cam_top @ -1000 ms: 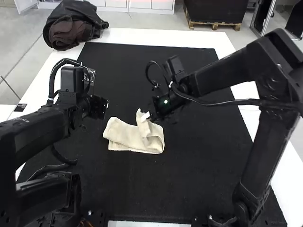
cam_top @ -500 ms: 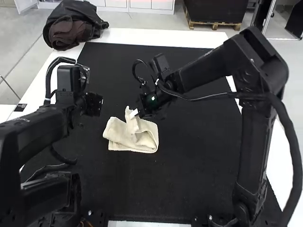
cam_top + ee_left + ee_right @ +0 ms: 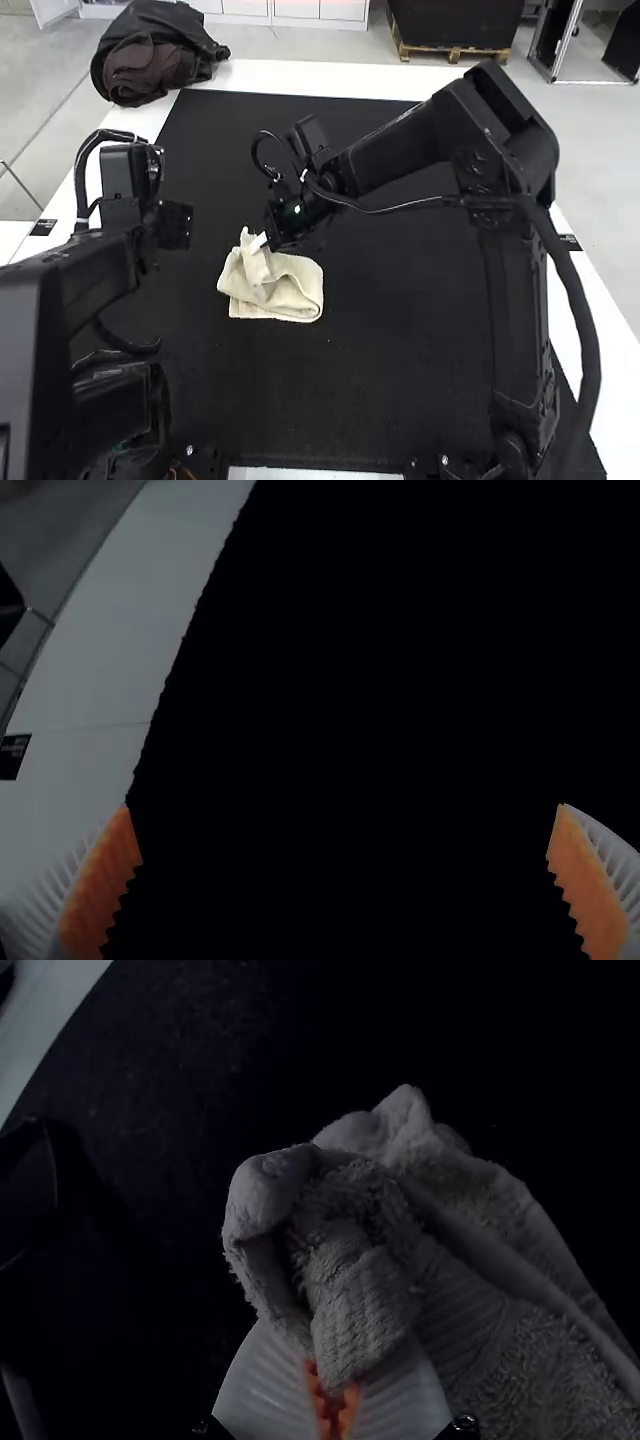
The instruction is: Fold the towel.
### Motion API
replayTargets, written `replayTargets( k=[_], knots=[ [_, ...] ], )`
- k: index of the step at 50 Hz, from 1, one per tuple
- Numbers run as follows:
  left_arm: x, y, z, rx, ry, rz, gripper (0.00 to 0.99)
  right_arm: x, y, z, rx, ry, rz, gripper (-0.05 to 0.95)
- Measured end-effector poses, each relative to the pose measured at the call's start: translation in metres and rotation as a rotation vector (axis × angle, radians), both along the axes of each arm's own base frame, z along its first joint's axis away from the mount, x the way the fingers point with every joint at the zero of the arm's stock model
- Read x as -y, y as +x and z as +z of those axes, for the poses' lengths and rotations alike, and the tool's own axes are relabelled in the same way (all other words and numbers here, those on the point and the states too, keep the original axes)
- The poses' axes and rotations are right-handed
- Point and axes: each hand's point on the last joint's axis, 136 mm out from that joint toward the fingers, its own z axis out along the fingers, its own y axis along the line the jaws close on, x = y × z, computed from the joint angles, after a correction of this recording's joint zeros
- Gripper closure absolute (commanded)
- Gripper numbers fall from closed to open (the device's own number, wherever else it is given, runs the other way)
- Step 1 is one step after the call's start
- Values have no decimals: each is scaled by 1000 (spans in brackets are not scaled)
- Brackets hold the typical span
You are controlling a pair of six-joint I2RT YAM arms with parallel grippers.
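A black mat covers most of the white counter, whose pale border runs along the far side and down both sides. The towel lies left of the middle of the mat, well in from the border, with dark mat reaching out on its right and toward the near edge.

It is cream-coloured and folded over on itself, more rumpled than neat: a rounded bend at its right, layered edges along the near side, and a peak standing up at the far left part. Close up, it has looped pile and a ribbed band (quite a thick handful where it is gathered).

The right pincer is closed on that raised, bunched part, its orange pads pressed in around the cloth. The left pincer is spread wide, dark mat between its fingers; it stands apart from the towel, on the left.

The right arm reaches across the far half of the mat, a black cable looping down beside it. The left arm takes up the left side, near a small dark label on the border.
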Motion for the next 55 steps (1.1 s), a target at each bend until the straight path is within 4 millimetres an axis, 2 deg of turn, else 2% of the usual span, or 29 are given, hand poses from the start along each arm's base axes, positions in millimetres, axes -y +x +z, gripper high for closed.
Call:
replayTargets(
  k=[14,20,21,27,28,32,35,39,41,42,44,45,46,47,55],
  knots=[
    [-1,0,0,-2,7,-3,46,-17,5,-1,6,14,17,897],
    [-1,0,0,-1,7,-3,46,-23,4,2,3,27,30,626],
    [-1,0,0,-1,7,-3,46,-24,4,3,2,30,32,536],
    [-1,0,1,2,8,-3,46,-27,4,9,5,45,38,169],
    [-1,0,1,2,8,-3,46,-28,5,10,6,48,39,133],
    [-1,0,1,3,7,-5,46,-30,6,14,14,57,42,126],
    [-1,1,2,5,7,-6,46,-32,7,17,16,62,43,44],
    [-1,1,2,7,7,-6,46,-31,7,17,17,60,44,46],
    [-1,1,2,8,8,-6,46,-30,7,17,14,58,42,110],
    [-1,1,2,8,8,-6,46,-30,7,18,13,57,41,203],
    [-1,1,2,8,8,-6,46,-29,8,19,14,56,40,497],
    [-1,1,2,8,8,-6,48,-27,9,20,14,56,37,736],
    [-1,1,2,8,8,-5,48,-26,10,21,13,55,34,903],
    [-1,1,2,8,8,-6,48,-24,11,23,13,54,30,926],
    [-1,1,3,12,9,-5,48,2,35,52,37,79,-37,920]
  ],
)
